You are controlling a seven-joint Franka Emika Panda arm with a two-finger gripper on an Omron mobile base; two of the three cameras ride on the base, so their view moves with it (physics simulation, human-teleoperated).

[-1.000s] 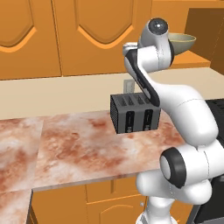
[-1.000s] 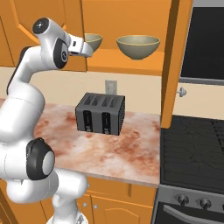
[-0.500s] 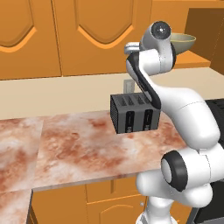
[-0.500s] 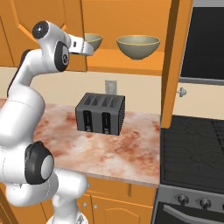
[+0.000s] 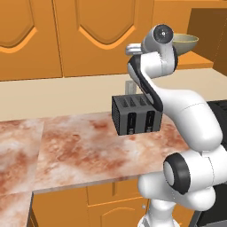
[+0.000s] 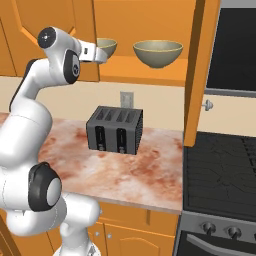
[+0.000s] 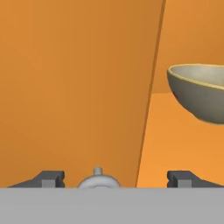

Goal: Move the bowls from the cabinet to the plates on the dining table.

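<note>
Bowls (image 6: 158,52) are sitting on the open cabinet (image 6: 150,75) shelf above the toaster (image 6: 115,129), the nearer one (image 7: 199,92) lying ahead and right of the claw (image 7: 114,178), which is gaping wide (holding nothing) beside a door knob (image 7: 99,180).

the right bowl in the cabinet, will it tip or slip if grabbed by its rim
The right bowl looks rigid, so it likely won't flex. Its deep, rounded wall narrows toward the base, so a push near the rim might rock it. The surface looks smooth, so the open tool could slip unless it pinches the rim squarely.
</note>
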